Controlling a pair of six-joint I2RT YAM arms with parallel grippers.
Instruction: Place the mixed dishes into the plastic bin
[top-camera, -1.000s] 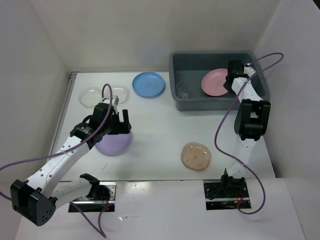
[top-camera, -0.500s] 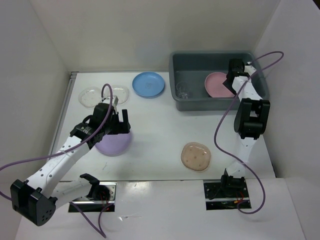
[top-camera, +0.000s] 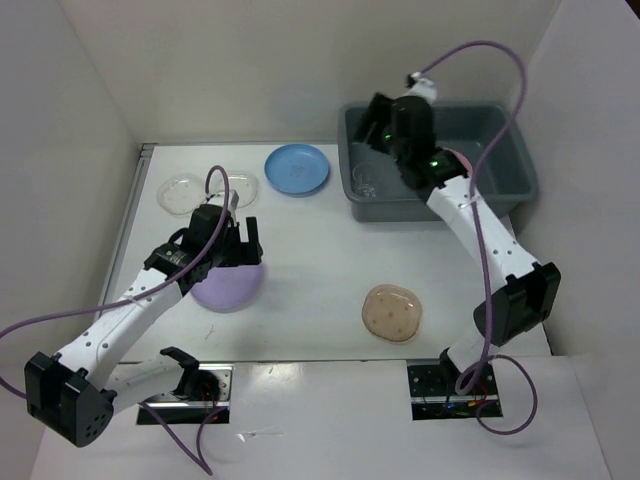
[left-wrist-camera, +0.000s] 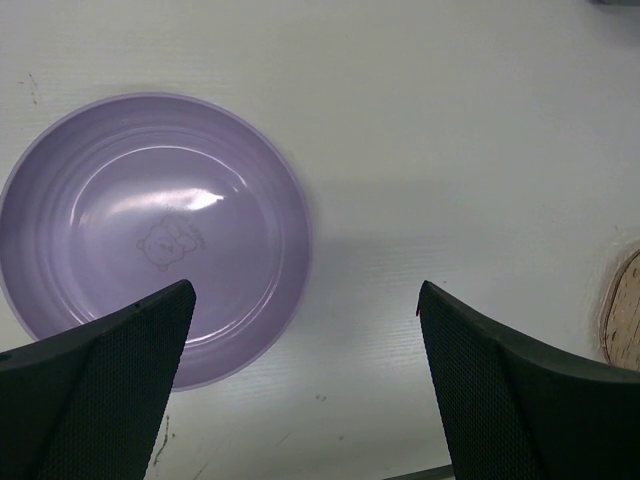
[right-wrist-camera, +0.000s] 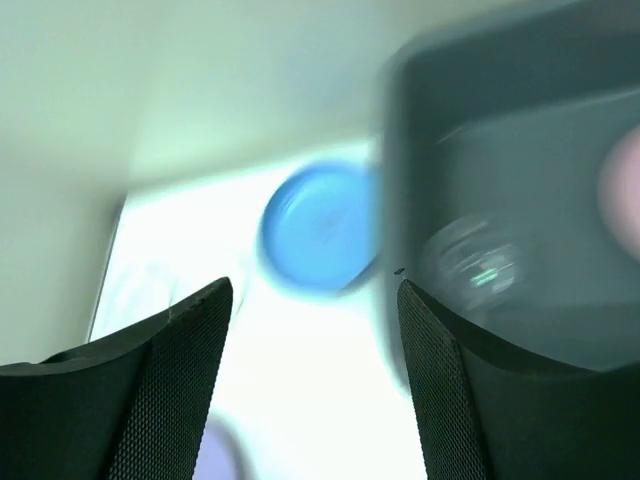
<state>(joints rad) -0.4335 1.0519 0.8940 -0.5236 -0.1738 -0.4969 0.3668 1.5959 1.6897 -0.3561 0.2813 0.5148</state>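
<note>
The lavender plate (left-wrist-camera: 150, 235) lies on the table under my left gripper (left-wrist-camera: 305, 295), which hovers open over its right rim; in the top view this gripper (top-camera: 238, 255) is just above the plate (top-camera: 232, 290). My right gripper (right-wrist-camera: 315, 290) is open and empty, raised over the left end of the grey plastic bin (top-camera: 520, 185). The pink plate (top-camera: 458, 157) lies in the bin, mostly behind the right arm, and a clear dish (top-camera: 365, 181) lies there too. The blue plate (top-camera: 297, 168), two clear plates (top-camera: 185, 192) and the tan speckled plate (top-camera: 392, 312) rest on the table.
The right wrist view is motion-blurred; it shows the blue plate (right-wrist-camera: 320, 228), the bin wall (right-wrist-camera: 500, 100) and the clear dish (right-wrist-camera: 480, 265). White walls close in the table on the left, back and right. The tan plate (left-wrist-camera: 625, 320) peeks in at the left wrist view's right edge.
The right gripper opened, left the pink plate lying in the bin, and swung up and left over the bin's left end. The left arm has barely moved.
</note>
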